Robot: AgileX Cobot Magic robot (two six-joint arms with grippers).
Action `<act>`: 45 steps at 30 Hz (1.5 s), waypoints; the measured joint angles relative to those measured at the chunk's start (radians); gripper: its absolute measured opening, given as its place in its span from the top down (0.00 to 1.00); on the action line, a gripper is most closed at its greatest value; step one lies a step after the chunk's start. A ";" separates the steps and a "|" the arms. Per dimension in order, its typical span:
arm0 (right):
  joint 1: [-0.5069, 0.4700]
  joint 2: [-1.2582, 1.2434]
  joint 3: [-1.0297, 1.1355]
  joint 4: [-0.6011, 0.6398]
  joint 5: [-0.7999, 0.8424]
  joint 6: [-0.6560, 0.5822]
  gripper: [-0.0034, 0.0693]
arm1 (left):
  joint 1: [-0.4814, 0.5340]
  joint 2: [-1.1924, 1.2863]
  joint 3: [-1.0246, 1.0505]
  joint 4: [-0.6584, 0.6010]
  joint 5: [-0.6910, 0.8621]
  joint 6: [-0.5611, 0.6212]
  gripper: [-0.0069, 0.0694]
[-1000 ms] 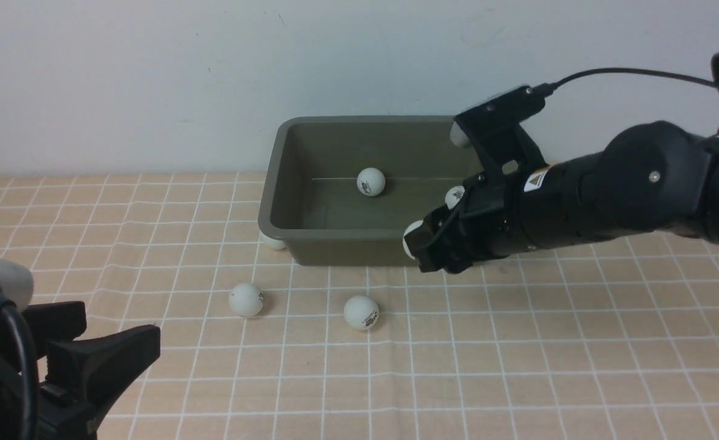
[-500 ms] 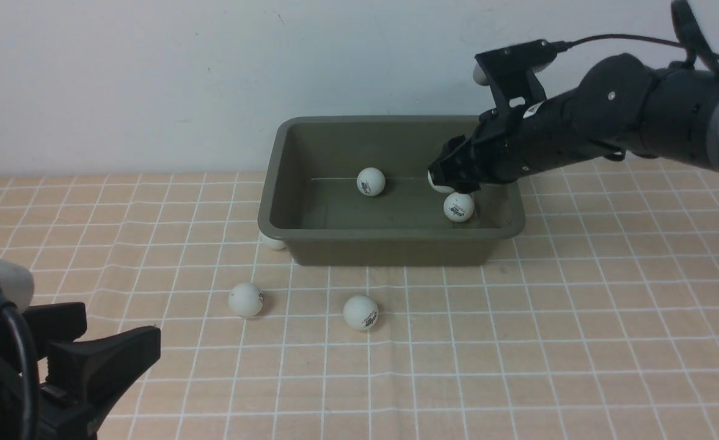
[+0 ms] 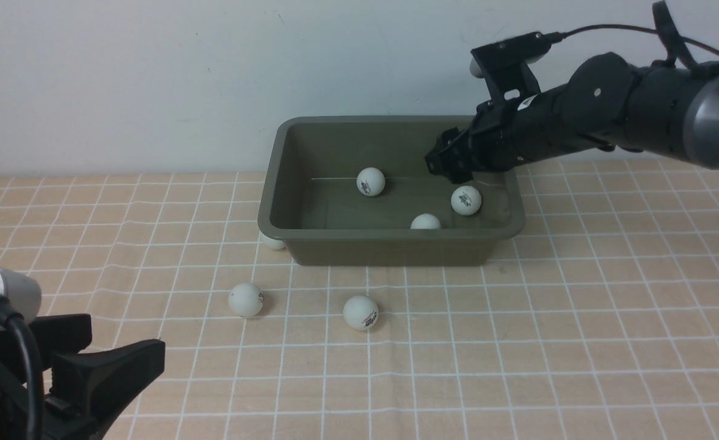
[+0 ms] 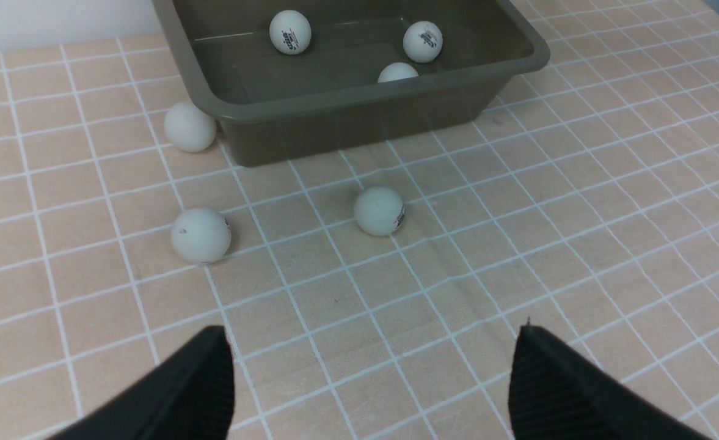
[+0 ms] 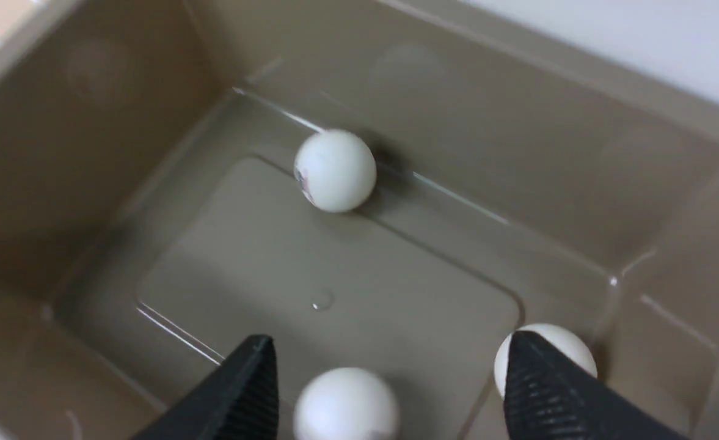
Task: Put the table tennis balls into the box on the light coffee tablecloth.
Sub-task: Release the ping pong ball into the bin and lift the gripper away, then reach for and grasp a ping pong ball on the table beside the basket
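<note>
Front view: drop-off step | right pincer (image 3: 449,160) over green box (image 3: 390,249), fingers apart (left pincer's too) | three table tennis balls (image 4: 290,32) inside, beneath right pincer | next: left pincer forward to nearest loose ball (image 4: 201,236)

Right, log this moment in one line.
right hand: open above box | left hand: open over checked tablecloth | three table tennis balls inside, three outside
</note>
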 joint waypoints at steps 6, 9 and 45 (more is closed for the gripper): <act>0.000 -0.144 0.000 -0.078 0.076 -0.005 0.33 | 0.000 0.033 -0.012 -0.064 0.064 0.041 0.24; 0.000 -0.210 0.000 -0.109 0.106 -0.005 0.33 | 0.000 0.095 -0.036 -0.100 0.096 0.117 0.24; 0.000 -0.472 0.000 -0.276 0.406 0.044 0.33 | -0.238 1.179 -0.528 -0.232 -0.146 0.452 0.41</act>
